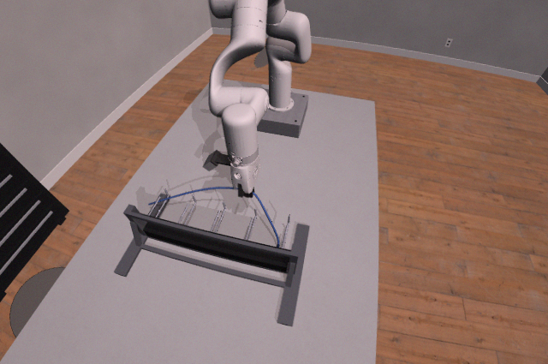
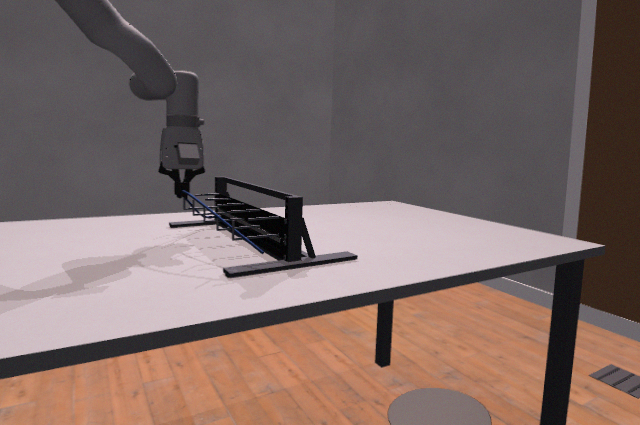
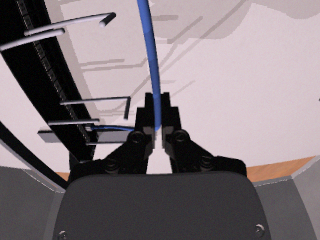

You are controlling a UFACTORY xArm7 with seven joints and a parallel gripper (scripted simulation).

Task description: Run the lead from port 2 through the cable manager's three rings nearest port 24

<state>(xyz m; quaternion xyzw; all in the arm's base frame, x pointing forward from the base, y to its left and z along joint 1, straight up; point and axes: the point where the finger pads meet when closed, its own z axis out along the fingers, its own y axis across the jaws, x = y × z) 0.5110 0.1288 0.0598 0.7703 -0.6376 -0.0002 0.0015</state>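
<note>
at the fingertips | jaws [image 1: 246, 192] [image 2: 181, 189] pinching blue lead [image 1: 268, 213] [image 2: 227, 223] [image 3: 149, 47] | port plates too small to read

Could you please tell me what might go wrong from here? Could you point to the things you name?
The blue lead [image 1: 267, 214] [image 2: 222, 218] [image 3: 149, 47], gripped mid-length by the hand [image 1: 246, 193] [image 2: 181, 195] [image 3: 157, 104], bows out in front of the rack [image 1: 212, 241] [image 2: 293, 229] and could spring away when released. Its free end might swing and snag a ring on the way.

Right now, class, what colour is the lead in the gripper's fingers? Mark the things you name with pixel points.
Blue; the wrist view shows the lead [image 1: 266, 215] [image 2: 222, 219] [image 3: 151, 55] best.
</note>
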